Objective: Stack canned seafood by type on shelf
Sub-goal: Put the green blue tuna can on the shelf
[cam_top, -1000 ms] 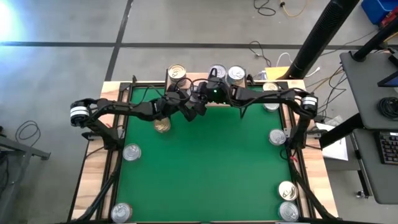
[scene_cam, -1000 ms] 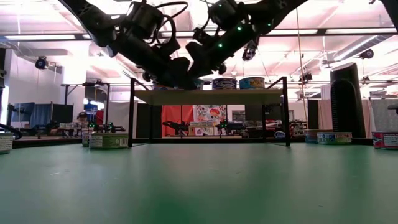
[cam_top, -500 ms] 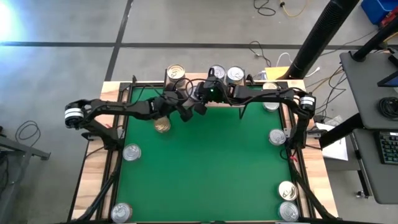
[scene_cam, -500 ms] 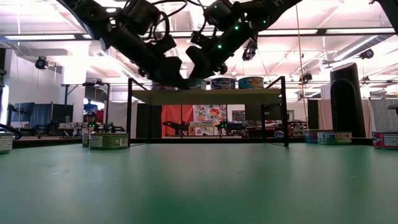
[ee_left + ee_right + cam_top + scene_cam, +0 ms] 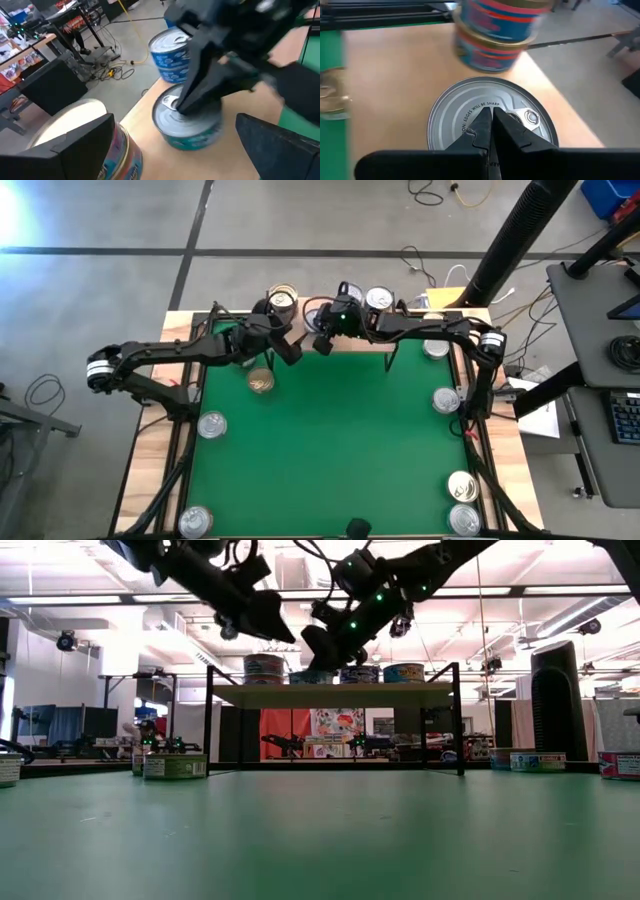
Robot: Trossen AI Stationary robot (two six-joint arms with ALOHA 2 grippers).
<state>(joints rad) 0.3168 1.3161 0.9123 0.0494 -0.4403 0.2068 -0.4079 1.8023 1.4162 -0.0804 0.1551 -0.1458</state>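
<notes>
Green felt covers the tabletop [image 5: 330,440], and at its far edge stands the shelf [image 5: 335,695], a light wooden board on thin black legs. On the shelf there are four groups of tins in a row: a two-tin stack [image 5: 264,668] at the left end, next a single silver tin [image 5: 490,120], then a blue tin [image 5: 360,674] and one more tin [image 5: 404,673] toward the right.

The right gripper [image 5: 492,131] is over the silver tin on the shelf. Its fingers [image 5: 509,133] are pressed together, holding nothing, and the tips are at the lid beside the pull tab; I cannot tell if they really touch it. The two-tin stack is just behind this tin in the right wrist view.

The left gripper [image 5: 283,343] hangs in the air in front of the left end of the shelf, with its fingers [image 5: 82,142] spread wide and empty. Below it a gold-topped tin [image 5: 261,382] lies on the felt.

More tins are spread on the tabletop: one [image 5: 211,424] on the left side, one [image 5: 195,521] at the near left corner, one [image 5: 446,400] on the right side, one near the far right corner, and a pair [image 5: 462,502] at the near right corner.
</notes>
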